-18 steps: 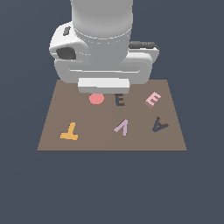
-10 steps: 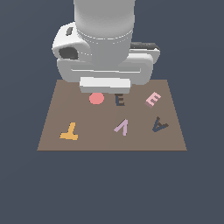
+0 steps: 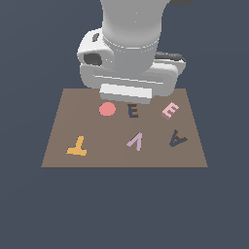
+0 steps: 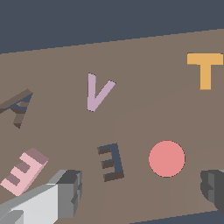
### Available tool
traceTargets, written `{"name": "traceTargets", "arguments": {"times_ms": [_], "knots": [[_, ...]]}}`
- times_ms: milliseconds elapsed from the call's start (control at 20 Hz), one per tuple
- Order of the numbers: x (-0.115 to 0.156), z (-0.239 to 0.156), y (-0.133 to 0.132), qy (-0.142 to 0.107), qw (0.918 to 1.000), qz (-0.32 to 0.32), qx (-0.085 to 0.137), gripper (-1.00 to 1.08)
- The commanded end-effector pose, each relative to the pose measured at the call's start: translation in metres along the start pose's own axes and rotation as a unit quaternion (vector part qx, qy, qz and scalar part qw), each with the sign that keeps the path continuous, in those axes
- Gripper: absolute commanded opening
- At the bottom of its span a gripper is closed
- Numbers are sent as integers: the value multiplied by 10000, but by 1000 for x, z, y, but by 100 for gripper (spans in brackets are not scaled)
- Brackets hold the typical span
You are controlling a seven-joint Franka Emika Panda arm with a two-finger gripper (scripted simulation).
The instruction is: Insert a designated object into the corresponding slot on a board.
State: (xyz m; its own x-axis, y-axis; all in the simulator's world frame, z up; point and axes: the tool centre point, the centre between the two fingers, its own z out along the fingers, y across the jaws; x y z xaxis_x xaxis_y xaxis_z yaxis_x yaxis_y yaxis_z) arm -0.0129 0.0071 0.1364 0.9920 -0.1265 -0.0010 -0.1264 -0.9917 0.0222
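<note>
gripper (image 4: pixel 140 192) spread wide, holding nothing, above the dark slot (image 3: pixel 133 112); pink e block (image 3: pixel 170 110) loose near the board's (image 3: pixel 53 146) far edge.

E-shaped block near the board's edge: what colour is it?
Light pink. The E-shaped block shows best in the wrist view, with slightly darker pink sides.

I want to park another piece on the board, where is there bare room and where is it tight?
On the board, the widest bare patch lies between the orange T and the lilac V. Another runs along its near edge. It is crowded along the far row: red disc, navy E slot and pink E, with the gripper above the slot.
</note>
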Motion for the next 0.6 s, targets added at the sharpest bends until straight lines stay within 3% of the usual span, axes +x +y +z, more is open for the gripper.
{"name": "traceTargets", "arguments": {"times_ms": [0,300,550], "knots": [[-6,6,-8,-3,9998,203,7,100],[-22,22,-35,-10,9966,827,27,100],[-35,39,-65,-16,9893,1460,47,100]]}}
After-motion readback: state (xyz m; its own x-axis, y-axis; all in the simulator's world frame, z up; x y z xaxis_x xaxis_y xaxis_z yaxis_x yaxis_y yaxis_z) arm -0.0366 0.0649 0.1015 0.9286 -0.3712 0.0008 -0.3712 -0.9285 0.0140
